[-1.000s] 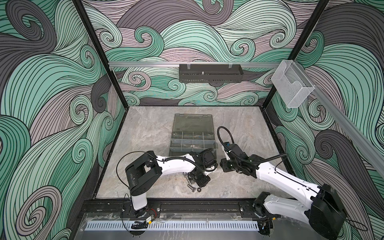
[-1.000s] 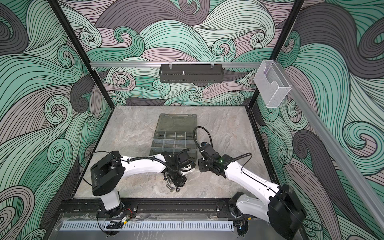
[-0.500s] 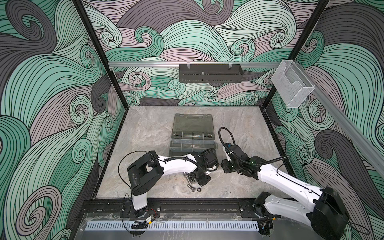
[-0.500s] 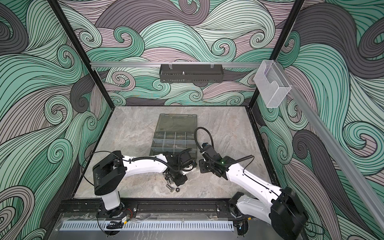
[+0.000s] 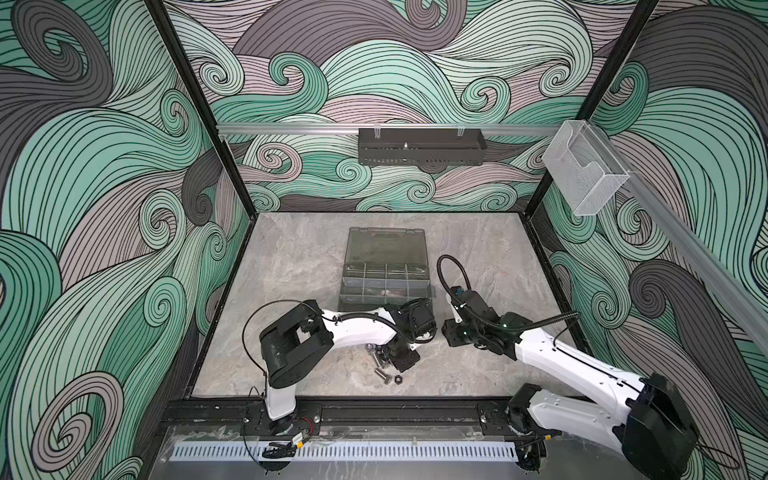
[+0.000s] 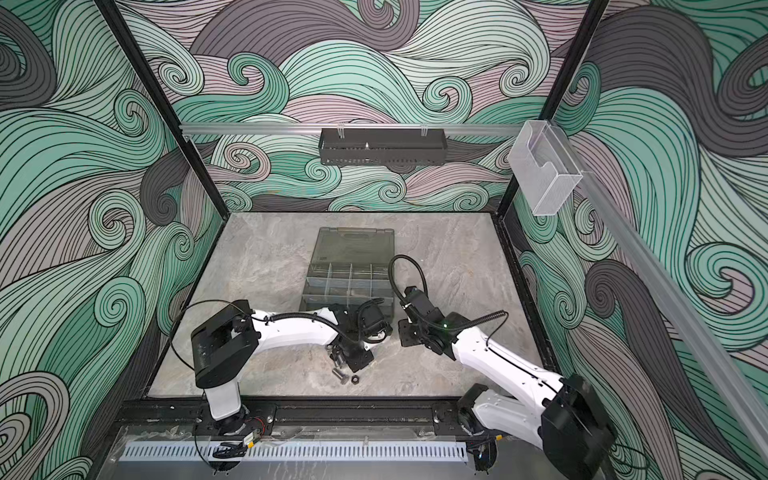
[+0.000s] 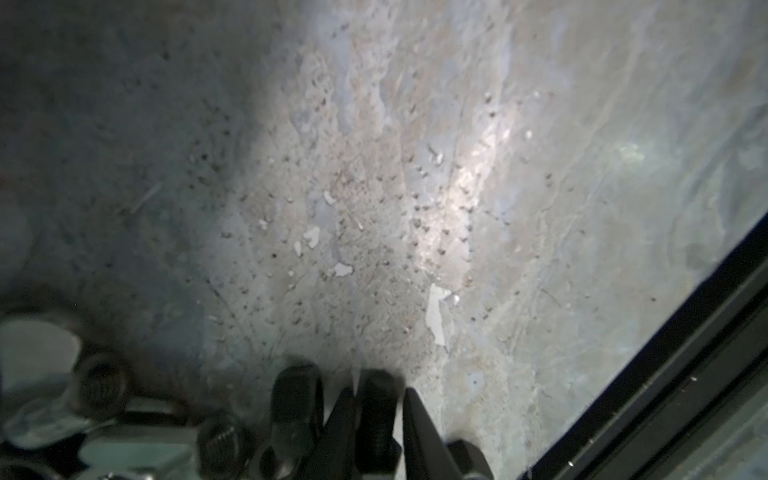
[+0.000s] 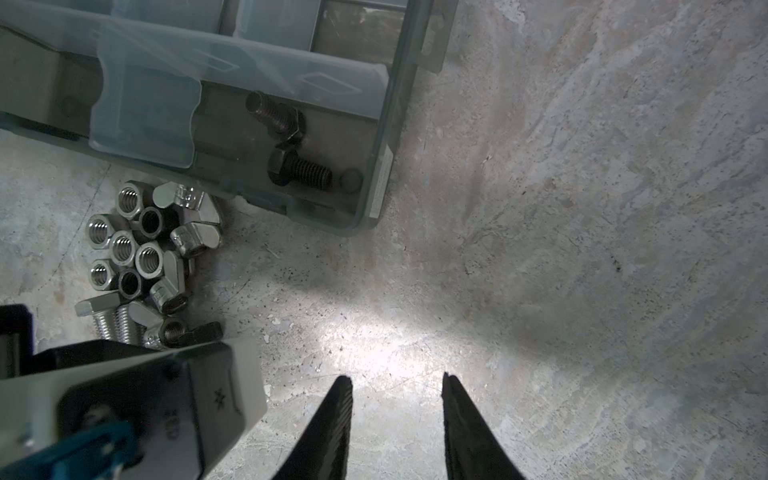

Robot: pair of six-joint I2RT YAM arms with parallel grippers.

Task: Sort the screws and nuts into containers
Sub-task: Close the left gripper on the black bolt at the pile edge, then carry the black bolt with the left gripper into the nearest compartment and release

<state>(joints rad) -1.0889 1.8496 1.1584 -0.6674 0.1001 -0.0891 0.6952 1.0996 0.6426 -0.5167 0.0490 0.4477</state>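
Twin high views, same whole scene; wrist cameras close above tabletop (image 7: pixel 415 124)

The left hand (image 7: pixel 379 392) and the black screw (image 7: pixel 376 415) between its fingers are cut off by the wrist view's edge; silver pieces (image 7: pixel 99 386) beside them are blurred. In both top views the left arm (image 5: pixel 357 328) hides part of the pile (image 5: pixel 380 368).

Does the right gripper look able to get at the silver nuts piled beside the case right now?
Probably yes. The right gripper is open and empty, with bare table between it and the silver nuts. The left arm's wrist crowds one edge of the pile, so the case side looks safer.
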